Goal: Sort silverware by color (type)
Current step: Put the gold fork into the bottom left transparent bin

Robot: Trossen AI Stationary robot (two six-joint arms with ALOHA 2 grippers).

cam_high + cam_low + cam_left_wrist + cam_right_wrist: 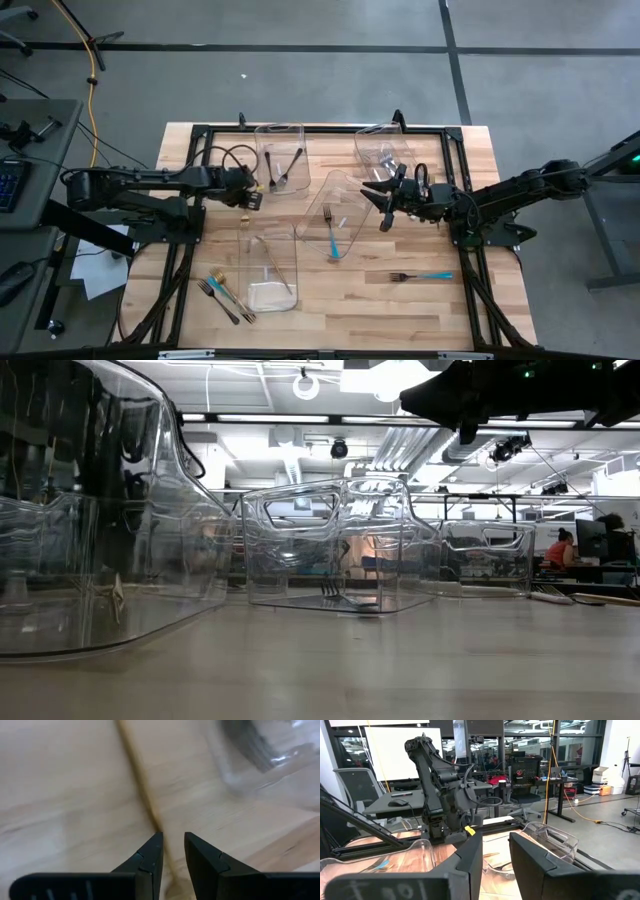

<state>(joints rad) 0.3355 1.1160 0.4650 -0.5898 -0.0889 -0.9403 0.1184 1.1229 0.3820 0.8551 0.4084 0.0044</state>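
Left wrist view alone shows the left tool [173, 851] narrowly parted over a slim gold utensil [141, 785] on the wooden counter [60, 795]; the right tool [495, 855] hovers narrowly parted, empty.

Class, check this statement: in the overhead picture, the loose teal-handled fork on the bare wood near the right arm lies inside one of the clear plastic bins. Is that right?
Not quite. The high view shows that teal-handled fork lying on the bare wooden table, outside every bin. A different teal-handled utensil lies inside the clear rectangular plastic bin in the middle.
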